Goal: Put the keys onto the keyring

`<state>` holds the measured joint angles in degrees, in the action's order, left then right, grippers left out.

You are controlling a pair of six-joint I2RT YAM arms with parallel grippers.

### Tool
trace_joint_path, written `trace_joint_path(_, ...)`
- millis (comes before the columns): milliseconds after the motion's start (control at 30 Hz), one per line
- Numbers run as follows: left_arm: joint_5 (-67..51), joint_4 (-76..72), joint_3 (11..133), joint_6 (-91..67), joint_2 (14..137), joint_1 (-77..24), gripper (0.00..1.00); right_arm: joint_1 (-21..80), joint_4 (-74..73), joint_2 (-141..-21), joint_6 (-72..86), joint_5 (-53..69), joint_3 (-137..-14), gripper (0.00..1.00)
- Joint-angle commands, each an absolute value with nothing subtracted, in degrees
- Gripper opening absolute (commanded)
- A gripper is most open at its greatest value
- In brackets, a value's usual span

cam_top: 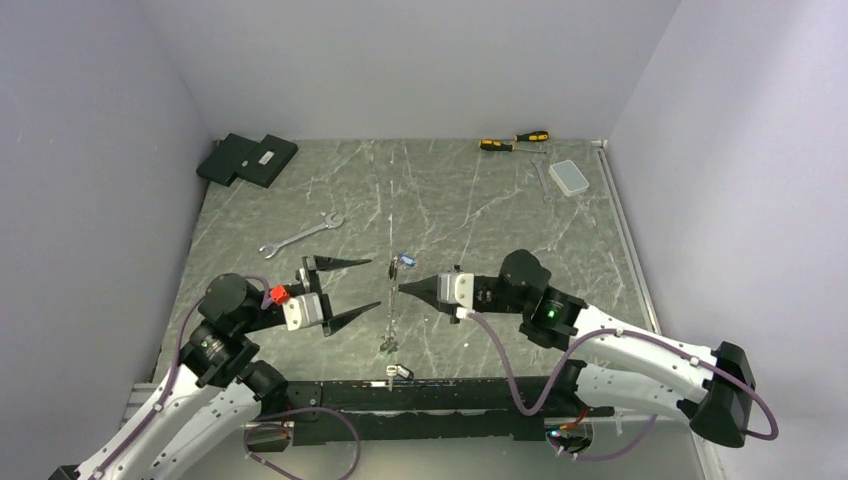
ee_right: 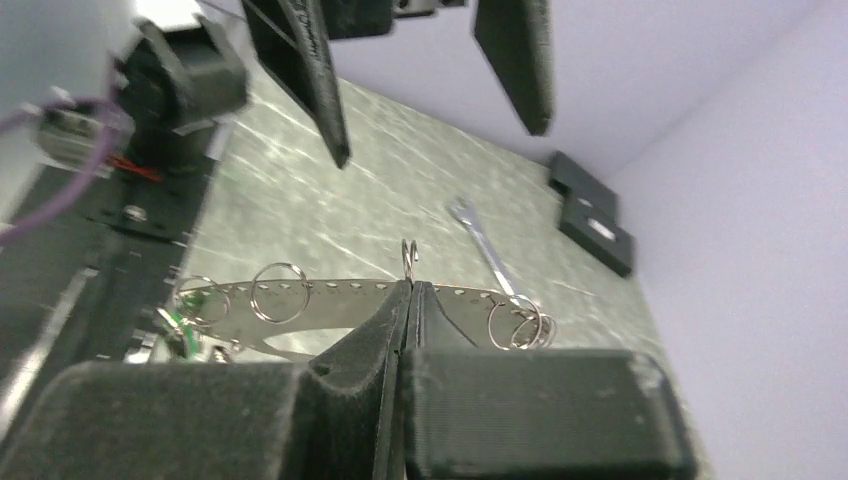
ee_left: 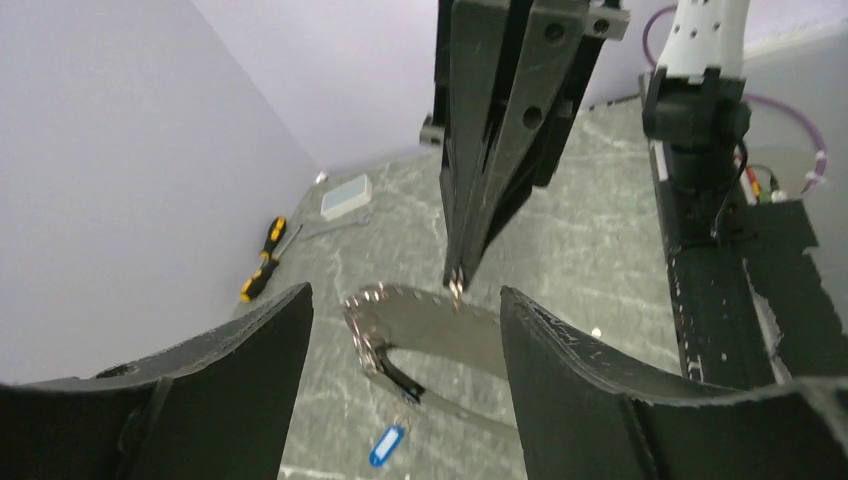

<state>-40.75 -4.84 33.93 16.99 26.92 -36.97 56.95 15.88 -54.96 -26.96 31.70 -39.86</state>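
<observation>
The keyring [cam_top: 393,312] is a thin silvery loop stretched front to back at mid-table. My right gripper [cam_top: 402,288] is shut on its middle from the right. In the right wrist view the closed tips [ee_right: 410,290] pinch the keyring [ee_right: 330,292], which carries several small rings. The blue key [cam_top: 405,262] hangs at the loop's far end, also visible below the loop in the left wrist view [ee_left: 388,445]. A green key head [ee_right: 178,335] shows at the near end. My left gripper [cam_top: 375,283] stands open just left of the loop, its jaws [ee_left: 405,295] wide, their tips short of it, without touching.
A silver wrench [cam_top: 300,236] lies behind the left arm. Black boxes [cam_top: 248,159] sit at the back left. Yellow-and-black screwdrivers [cam_top: 515,141], a small wrench [cam_top: 541,178] and a clear box [cam_top: 571,177] are at the back right. A black rail [cam_top: 440,392] runs along the front.
</observation>
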Motion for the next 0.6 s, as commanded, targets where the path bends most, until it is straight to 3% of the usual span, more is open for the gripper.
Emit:
trace_joint_path(0,-35.4,13.7,37.1,25.3,25.5,-37.1,0.72,59.6,19.7,-51.7,-39.9,17.2,-37.9,0.0)
trace_joint_path(200,-23.7,14.6,38.9,16.3,28.0,-37.1,0.69,64.4,20.7,-52.6,-49.5,5.2,-35.5,0.0)
trace_joint_path(433,-24.1,12.1,37.8,14.4,32.7,-37.1,0.65,66.0,21.5,-53.3,-52.2,-3.0,-33.9,0.0)
trace_joint_path(567,-16.3,8.1,36.9,10.1,36.3,-37.1,0.55,66.2,24.4,-53.2,-50.5,-12.4,-32.4,0.0)
